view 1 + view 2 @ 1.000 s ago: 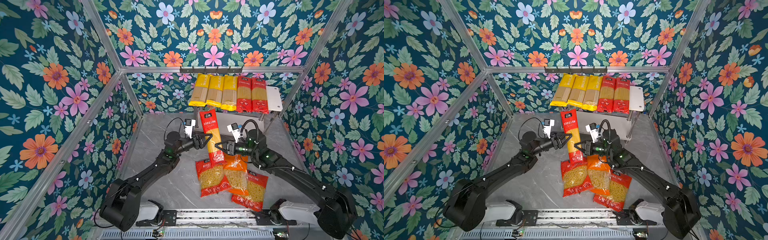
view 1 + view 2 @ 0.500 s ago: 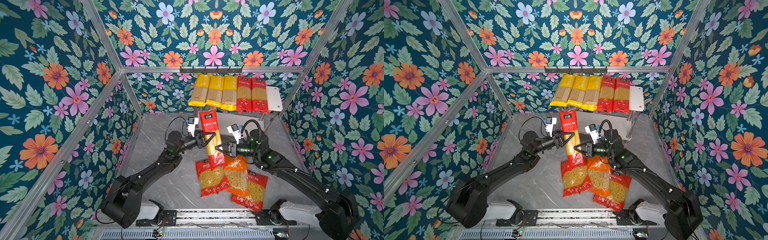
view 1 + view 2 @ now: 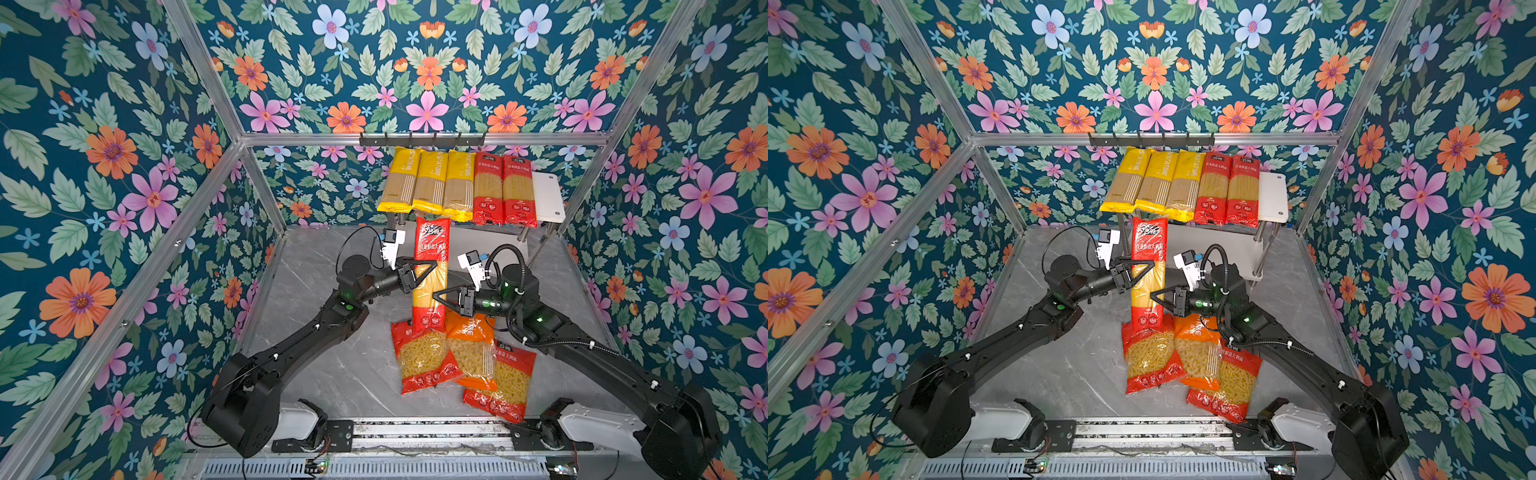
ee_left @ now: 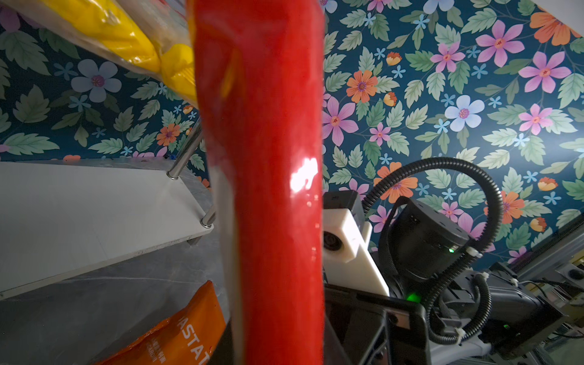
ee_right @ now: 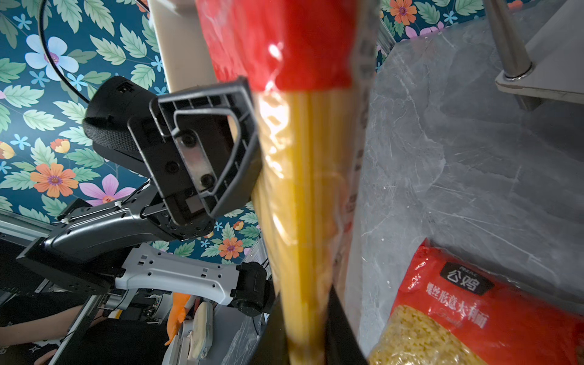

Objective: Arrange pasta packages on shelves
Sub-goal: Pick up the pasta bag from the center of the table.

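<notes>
Red spaghetti pack [image 3: 431, 249] stands near upright above the table [image 3: 332, 374], just in front of the shelf [image 3: 548, 195]. Left gripper [image 3: 430, 268] clamps its middle from one side; right gripper [image 3: 439, 297] clamps it lower down from the other. The shelf's bare end lies beyond, nearer the right arm. A second ago the left gripper stood wide open beside the pack.

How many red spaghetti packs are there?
3. Two red packs lie on the top shelf beside the yellow packs; the third pack is held upright by the left fingers and right fingers.
</notes>
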Robot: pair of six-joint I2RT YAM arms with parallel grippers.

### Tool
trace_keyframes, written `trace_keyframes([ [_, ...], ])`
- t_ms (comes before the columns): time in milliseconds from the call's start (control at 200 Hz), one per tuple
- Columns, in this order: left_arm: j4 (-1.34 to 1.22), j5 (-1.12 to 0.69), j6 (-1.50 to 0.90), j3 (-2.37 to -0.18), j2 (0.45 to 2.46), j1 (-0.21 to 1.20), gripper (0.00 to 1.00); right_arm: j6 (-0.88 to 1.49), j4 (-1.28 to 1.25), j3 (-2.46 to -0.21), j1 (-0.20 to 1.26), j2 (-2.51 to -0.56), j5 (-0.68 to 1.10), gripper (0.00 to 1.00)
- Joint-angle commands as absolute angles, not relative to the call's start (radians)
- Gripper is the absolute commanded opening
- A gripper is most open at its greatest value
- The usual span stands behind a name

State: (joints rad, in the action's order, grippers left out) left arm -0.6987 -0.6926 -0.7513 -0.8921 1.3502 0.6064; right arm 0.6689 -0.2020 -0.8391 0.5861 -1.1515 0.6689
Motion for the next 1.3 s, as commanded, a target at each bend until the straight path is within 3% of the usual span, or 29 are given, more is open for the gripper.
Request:
trace_keyframes([
  [0,-0.767,-0.677,-0.733,-0.922,1.340,0.614,0.05,0.638,-0.249,-0.841,0.591,-1.136,0.684,0.21],
  [590,-0.651,-0.593,-0.688,-1.016,1.327,0.614,0.00,0.608,-0.217,-0.805,0.591,-1.094,0.683,0.54],
  [745,-0.566,-0.546,-0.691,-1.094,1.356,0.612,0.01,0.617,-0.380,-0.717,0.581,-1.050,0.677,0.65],
  [875,-0.564,-0.548,-0.694,-1.123,1.364,0.612,0.01,0.589,-0.341,-0.706,0.568,-1.012,0.621,0.66],
  [1105,-0.552,-0.566,-0.690,-1.234,1.404,0.607,0.02,0.665,-0.278,-0.721,0.454,-1.008,0.729,0.66],
  [1295,-0.558,-0.577,-0.702,-1.267,1.440,0.607,0.03,0.666,-0.241,-0.713,0.442,-0.995,0.729,0.68],
])
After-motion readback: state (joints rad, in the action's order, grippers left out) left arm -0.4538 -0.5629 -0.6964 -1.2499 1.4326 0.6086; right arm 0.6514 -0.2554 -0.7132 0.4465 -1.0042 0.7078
